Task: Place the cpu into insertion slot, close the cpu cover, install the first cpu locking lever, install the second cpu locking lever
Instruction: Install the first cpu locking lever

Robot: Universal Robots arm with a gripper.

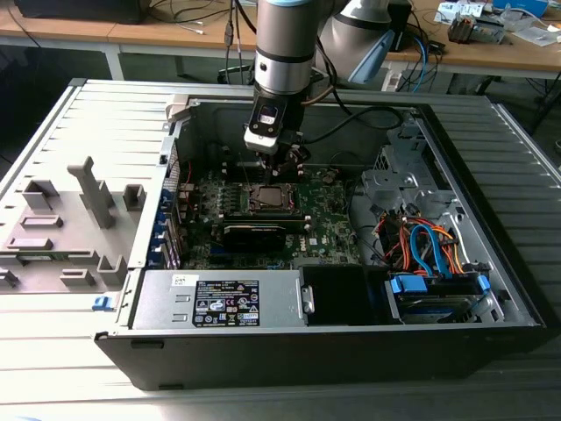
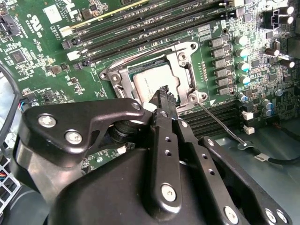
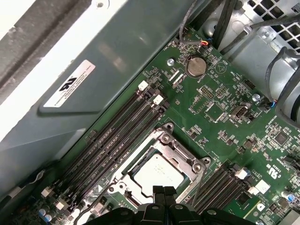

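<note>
Cpu (image 3: pixel 157 171) seated in the insertion slot (image 3: pixel 117 186), mid-board; cpu cover (image 3: pixel 183 151) down. Gripper (image 3: pixel 164 190), fingers pressed together and empty, sits at the cover's far edge. One locking lever (image 2: pixel 221 123) appears unlatched.

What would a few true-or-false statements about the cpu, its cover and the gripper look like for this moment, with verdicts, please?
1. The cpu lies in the insertion slot. True.
2. The cpu cover stands upright, swung open. False: it lies flat, framing the cpu.
3. The gripper hangs outside the computer case. False: it reaches down into the open case, right over the insertion slot.
4. The gripper is shut, with its fingertips together. True.
</note>
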